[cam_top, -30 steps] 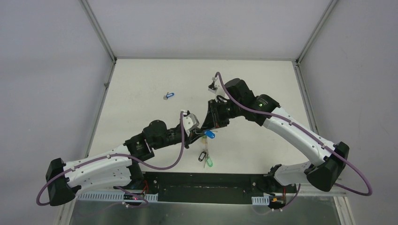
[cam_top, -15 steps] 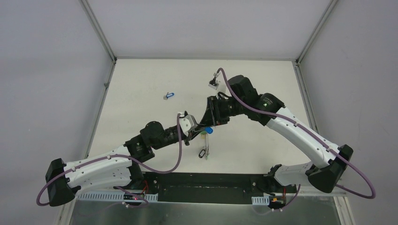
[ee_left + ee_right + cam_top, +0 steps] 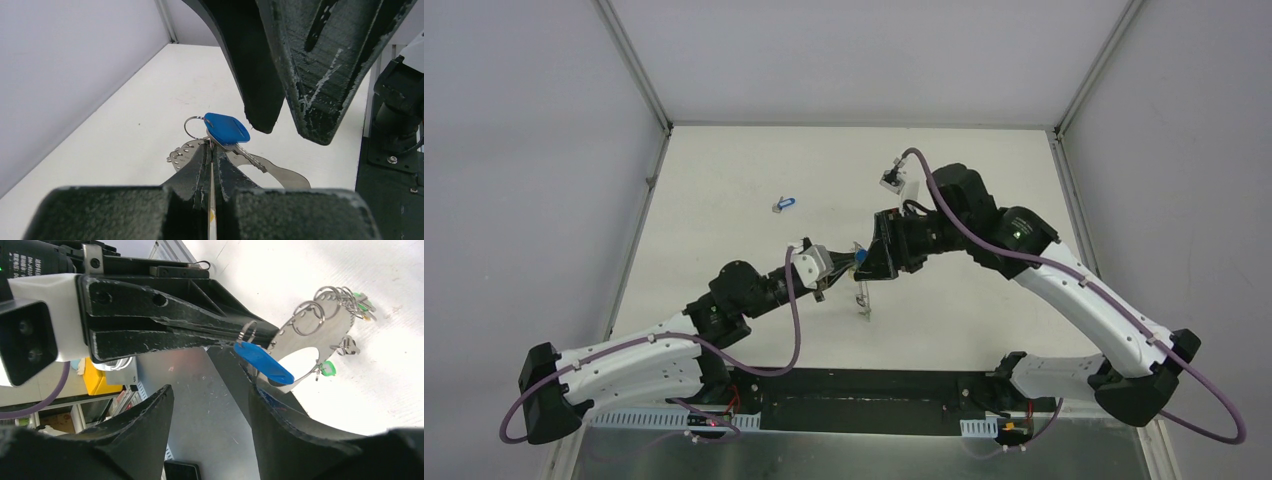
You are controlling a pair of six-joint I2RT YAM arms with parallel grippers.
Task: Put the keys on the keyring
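Table top (image 3: 724,170): off-white, matte, few small scuffs.
Walls: plain pale grey panels on left (image 3: 524,150), back (image 3: 864,50) and right (image 3: 1194,150), no windows in view.
Slim metal posts rise from far corners, left (image 3: 636,70) and right (image 3: 1100,60).
Near edge: black base plate (image 3: 854,385), slotted white cable duct (image 3: 629,417), then brushed metal strip (image 3: 844,455).
Light even, soft, shadows faint.
Right wrist view, beyond table: yellow box (image 3: 95,375) on cluttered shelving (details too blurred to tell).
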